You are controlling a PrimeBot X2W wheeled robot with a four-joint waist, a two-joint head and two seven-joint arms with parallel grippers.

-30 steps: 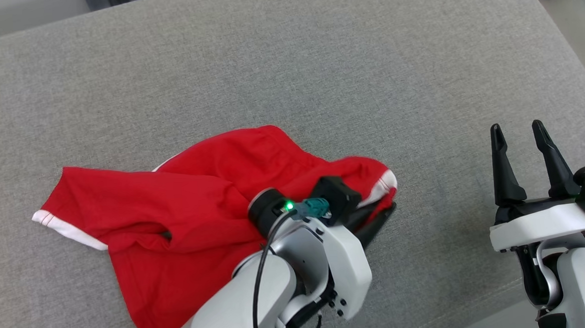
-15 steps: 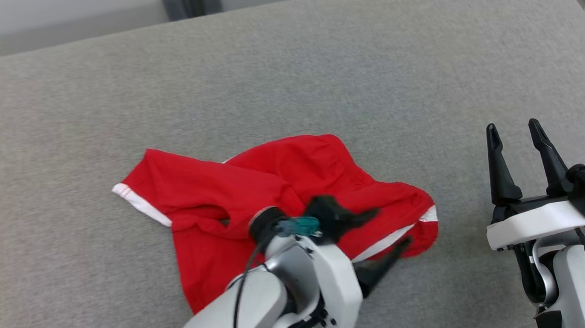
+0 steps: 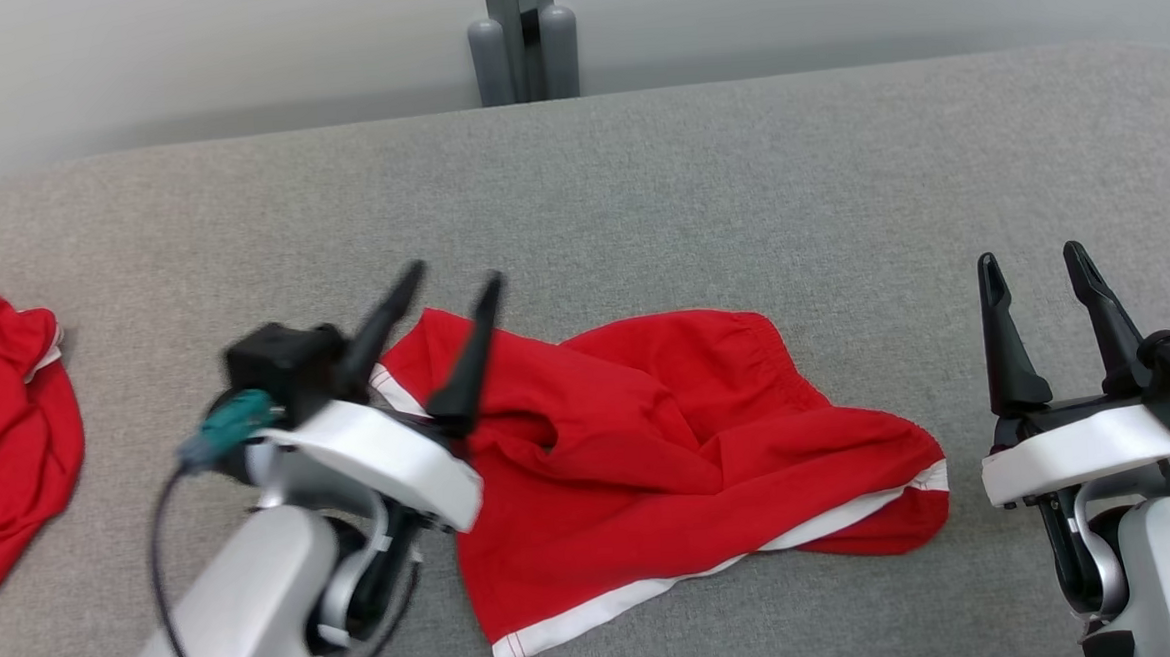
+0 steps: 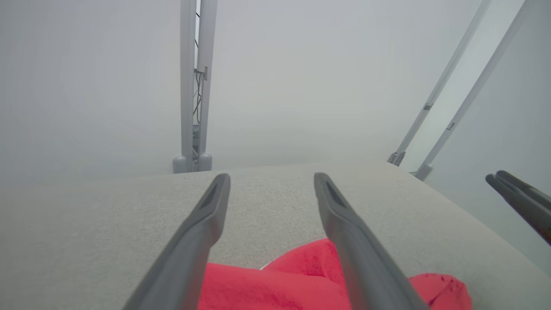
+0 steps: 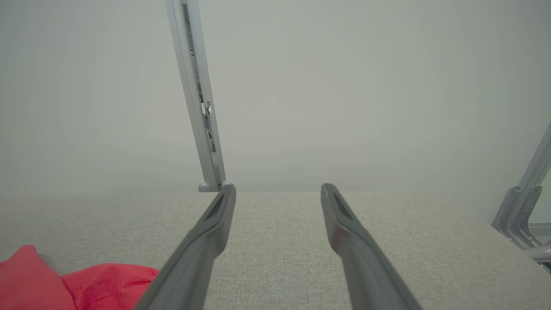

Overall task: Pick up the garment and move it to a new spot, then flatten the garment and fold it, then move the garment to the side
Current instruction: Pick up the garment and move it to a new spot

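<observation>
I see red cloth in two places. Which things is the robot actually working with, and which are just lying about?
In the job: red shorts mid-table; left gripper, open; right gripper, open; grey table.
Lying about: second red garment at the table's left edge; grey post behind.
</observation>
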